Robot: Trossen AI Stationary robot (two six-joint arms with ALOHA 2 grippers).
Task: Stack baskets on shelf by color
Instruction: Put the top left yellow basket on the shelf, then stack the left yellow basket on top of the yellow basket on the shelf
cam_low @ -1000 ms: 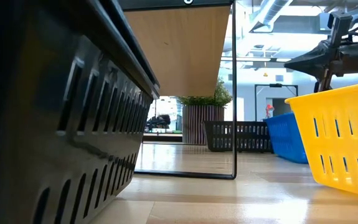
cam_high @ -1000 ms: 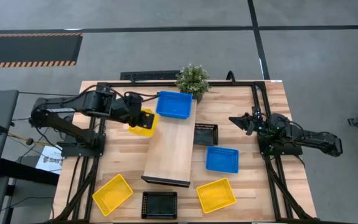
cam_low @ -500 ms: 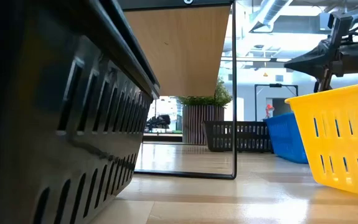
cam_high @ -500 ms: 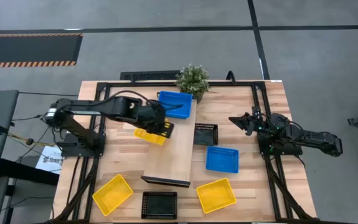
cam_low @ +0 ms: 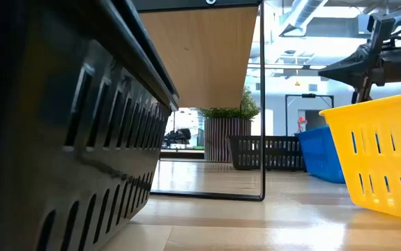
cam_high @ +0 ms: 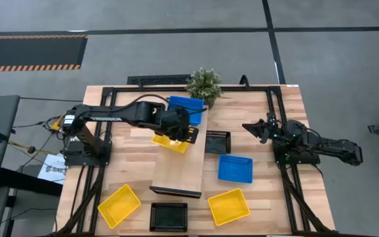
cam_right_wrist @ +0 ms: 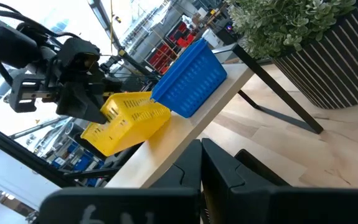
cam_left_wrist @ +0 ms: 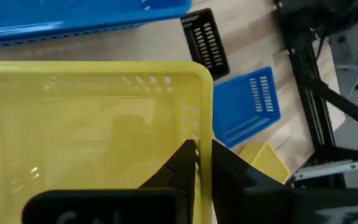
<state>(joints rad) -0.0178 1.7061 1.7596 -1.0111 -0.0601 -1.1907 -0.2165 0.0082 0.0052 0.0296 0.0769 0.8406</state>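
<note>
Left gripper (cam_high: pixel 188 134): fingers clamped on one short wall of a yellow rectangular mesh-sided plastic basket (cam_high: pixel 170 141), carried just above the far half of the long light-wood shelf plank on its low dark frame (cam_high: pixel 179 164). In the left wrist view one finger sits inside the wall and one outside, pinching the rim.

Right gripper (cam_high: pixel 250 127): idle near the tabletop's right edge, fingers drawn together, nothing held.

Handling, as judged: basket is light, thin-walled and somewhat flexible; the mesh wall may bow under a hard pinch, and smooth plastic could slide on the plank. A single-wall grip lets it tilt, as the right wrist view shows, so it wants a level set-down. Best hold is the middle of a short wall at the rim.

Count of baskets in view, seven:
- Yellow, three: the held one; yellow basket at the near left corner (cam_high: pixel 118 204); yellow basket near the near edge, right of the shelf (cam_high: pixel 228 205).
- Blue, two: blue basket on the shelf's far end (cam_high: pixel 188 107), just beside the held one; blue basket on the tabletop right of the shelf (cam_high: pixel 234 168).
- Black, two: black basket beside the shelf's right edge (cam_high: pixel 217 141); black basket at the near edge (cam_high: pixel 168 216).

Other: potted green plant (cam_high: pixel 204 83) at the far edge.
</note>
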